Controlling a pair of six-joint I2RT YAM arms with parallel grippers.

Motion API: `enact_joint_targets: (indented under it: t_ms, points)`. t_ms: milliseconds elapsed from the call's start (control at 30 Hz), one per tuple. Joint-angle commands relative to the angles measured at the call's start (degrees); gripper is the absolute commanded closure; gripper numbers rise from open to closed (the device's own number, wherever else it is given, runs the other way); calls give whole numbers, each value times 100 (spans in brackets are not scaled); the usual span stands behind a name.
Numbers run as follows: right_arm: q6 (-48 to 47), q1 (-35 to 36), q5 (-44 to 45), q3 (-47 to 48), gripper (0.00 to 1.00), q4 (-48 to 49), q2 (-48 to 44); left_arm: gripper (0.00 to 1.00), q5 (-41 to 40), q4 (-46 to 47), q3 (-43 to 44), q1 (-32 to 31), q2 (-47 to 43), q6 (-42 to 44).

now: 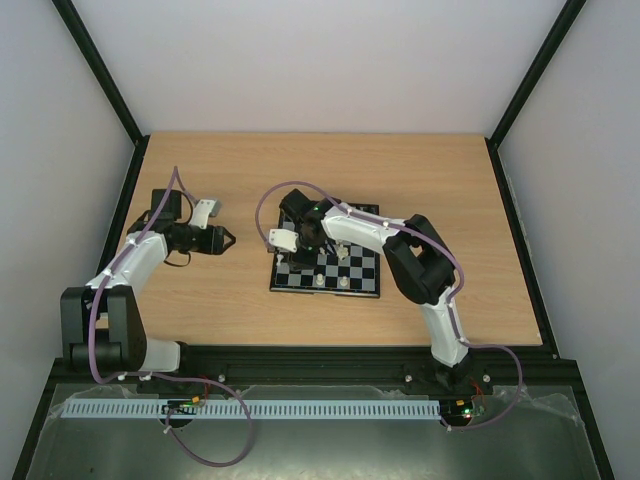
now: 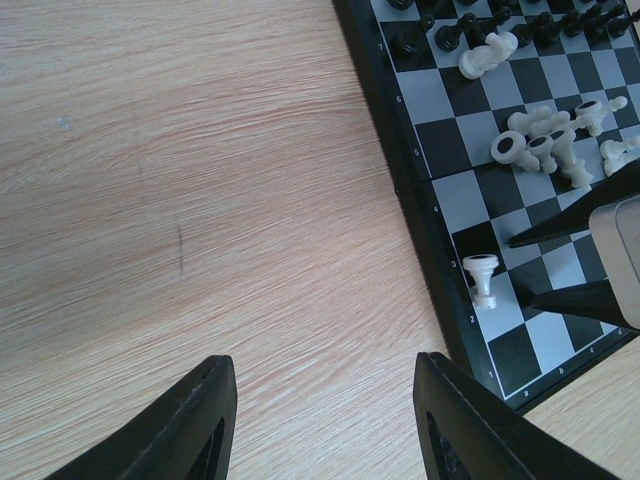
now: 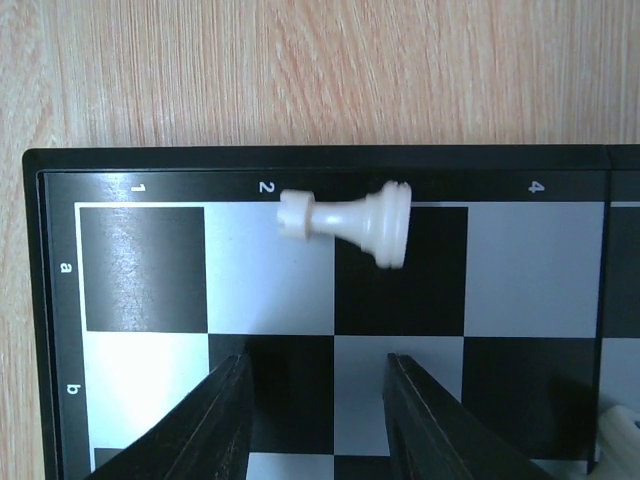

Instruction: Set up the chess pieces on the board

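The board (image 1: 360,272) lies in the middle of the wooden table. A cream-white chess piece (image 3: 350,218) lies on its side near the board's numbered edge, across a pale and a black square. My right gripper (image 3: 318,365) hovers open just short of it, with nothing between its fingers. The same piece (image 2: 482,278) shows in the left wrist view, with the right gripper's fingertips (image 2: 520,242) beside it. Several more white pieces (image 2: 545,140) lie toppled mid-board. Black pieces (image 2: 450,35) stand along the far row. My left gripper (image 2: 322,375) is open over bare wood, left of the board.
The right arm (image 1: 420,255) reaches across the board from the right. Black frame posts (image 1: 105,85) and pale walls enclose the table. Bare wood (image 1: 450,180) surrounds the board on every side.
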Motion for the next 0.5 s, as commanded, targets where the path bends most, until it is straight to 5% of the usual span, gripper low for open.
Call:
enact_joint_targets:
  t_ms: [0, 467]
  points:
    - [64, 30, 121, 18, 63, -105, 30, 49, 258, -54, -34, 13, -84, 308]
    - [736, -93, -384, -696, 64, -440, -1808, 52, 12, -945, 516, -1150, 141, 4124]
